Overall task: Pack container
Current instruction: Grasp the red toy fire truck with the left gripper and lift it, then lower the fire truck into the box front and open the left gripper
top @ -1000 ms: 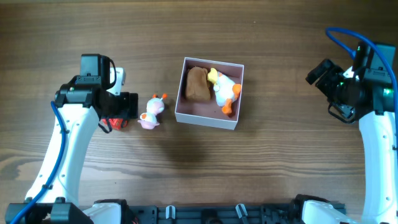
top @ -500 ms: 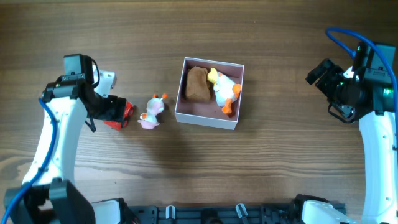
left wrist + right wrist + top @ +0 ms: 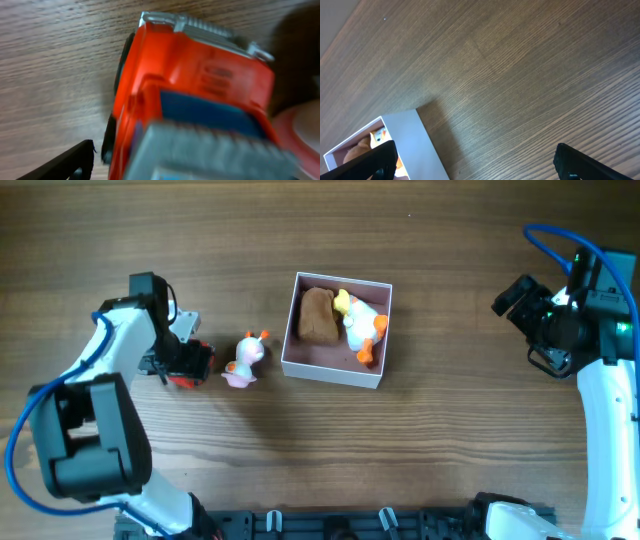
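The container is a square white box with a pink inside, at the table's middle. It holds a brown toy and a white and yellow duck. A pink and white toy lies just left of the box. A red toy car lies further left. My left gripper is down over the car, open, with the car between its fingers. My right gripper is open and empty, raised at the far right. The box corner shows in the right wrist view.
The bare wooden table spreads all around the box. The pink toy's edge shows just beyond the car in the left wrist view. The arm bases stand at the front edge.
My left arm has swung and turned over the red car, which has shifted slightly. The right arm, the box and the other toys have not moved.
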`<state>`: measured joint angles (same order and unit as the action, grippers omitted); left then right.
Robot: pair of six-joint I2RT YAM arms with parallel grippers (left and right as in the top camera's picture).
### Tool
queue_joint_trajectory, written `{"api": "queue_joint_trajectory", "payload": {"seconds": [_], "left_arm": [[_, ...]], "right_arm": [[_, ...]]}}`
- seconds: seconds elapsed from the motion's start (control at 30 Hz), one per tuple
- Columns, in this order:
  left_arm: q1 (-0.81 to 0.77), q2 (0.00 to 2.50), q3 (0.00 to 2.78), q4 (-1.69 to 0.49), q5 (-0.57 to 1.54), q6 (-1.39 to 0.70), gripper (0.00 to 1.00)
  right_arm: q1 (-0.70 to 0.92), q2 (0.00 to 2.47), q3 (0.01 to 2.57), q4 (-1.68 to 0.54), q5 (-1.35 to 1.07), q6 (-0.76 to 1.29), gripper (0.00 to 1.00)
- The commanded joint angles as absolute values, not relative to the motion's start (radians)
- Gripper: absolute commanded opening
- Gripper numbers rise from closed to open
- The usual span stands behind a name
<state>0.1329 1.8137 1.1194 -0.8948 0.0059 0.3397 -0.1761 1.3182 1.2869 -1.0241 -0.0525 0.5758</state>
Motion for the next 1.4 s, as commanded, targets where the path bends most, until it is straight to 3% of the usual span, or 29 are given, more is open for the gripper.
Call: {"api": "queue_joint_trajectory", "payload": {"seconds": [0.0,0.13,0.3,0.4,0.7,0.73,0.77,0.9,1.1,1.37], "left_arm": [[0.136,1.846,1.131,-0.878,0.006,0.36,0.8],[0.136,1.848,1.131,-0.866,0.006,0.364,0.76],[0.136,1.848,1.131,-0.854,0.007,0.362,0.54],[0.136,1.848,1.131,-0.857,0.01,0.358,0.47],[0.026,1.766,1.29,-1.019,0.025,0.352,0.4],[0.002,1.75,1.333,-1.058,0.025,0.352,0.37],[-0.041,1.725,1.405,-1.123,0.025,0.352,0.23],[-0.147,1.665,1.517,-1.205,0.025,0.352,0.08],[-0.37,1.593,1.549,-1.135,0.025,0.378,0.04],[-0.572,1.652,1.516,-1.011,0.026,0.679,0.04]], "right_arm": [[-0.178,1.32,1.294,-1.021,-0.065,0.586,0.99],[-0.178,1.32,1.294,-1.021,-0.065,0.586,1.0],[-0.178,1.321,1.294,-1.021,-0.065,0.586,1.0],[-0.178,1.321,1.294,-1.021,-0.065,0.586,1.0],[-0.178,1.321,1.294,-1.021,-0.065,0.586,1.0],[-0.178,1.321,1.294,-1.021,-0.065,0.586,1.0],[-0.178,1.321,1.294,-1.021,-0.065,0.586,1.0],[-0.178,1.321,1.294,-1.021,-0.065,0.586,1.0],[-0.178,1.321,1.294,-1.021,-0.065,0.586,1.0],[-0.178,1.321,1.294,-1.021,-0.065,0.586,1.0]]}}
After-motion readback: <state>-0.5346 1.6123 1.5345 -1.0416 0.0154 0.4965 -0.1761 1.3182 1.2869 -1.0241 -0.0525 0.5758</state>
